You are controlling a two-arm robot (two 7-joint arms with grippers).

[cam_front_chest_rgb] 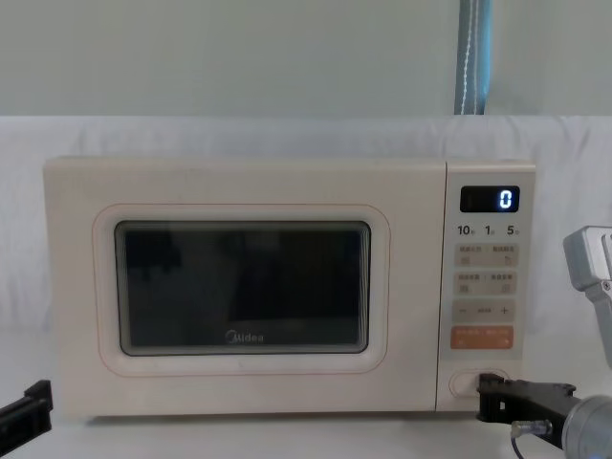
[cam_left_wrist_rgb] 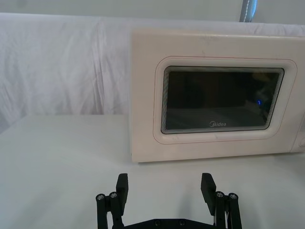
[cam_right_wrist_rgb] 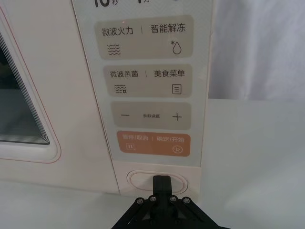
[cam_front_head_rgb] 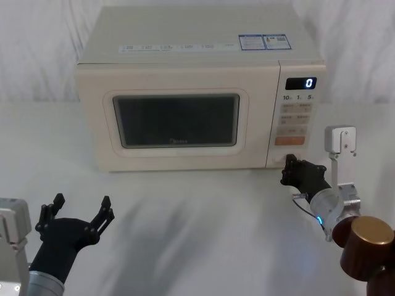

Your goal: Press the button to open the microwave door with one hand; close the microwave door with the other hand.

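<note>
1. The button (cam_right_wrist_rgb: 157,182) sits at the foot of the microwave's control panel (cam_right_wrist_rgb: 147,95), directly under the orange key (cam_right_wrist_rgb: 152,143).
2. The right gripper (cam_right_wrist_rgb: 162,183) has its fingers drawn together into one narrow tip, set on the button's middle (touching or just short of it, I cannot tell which).
3. The microwave door (cam_front_head_rgb: 176,120), left of the panel, lies flush and shut, so the press has probably not yet released it.
4. The left gripper (cam_front_head_rgb: 79,213) waits in front of the microwave, low and off its left corner, fingers spread wide and empty.
5. Risk: a tip drifting upward could strike the orange key instead; a released door might swing towards the waiting left gripper.
</note>
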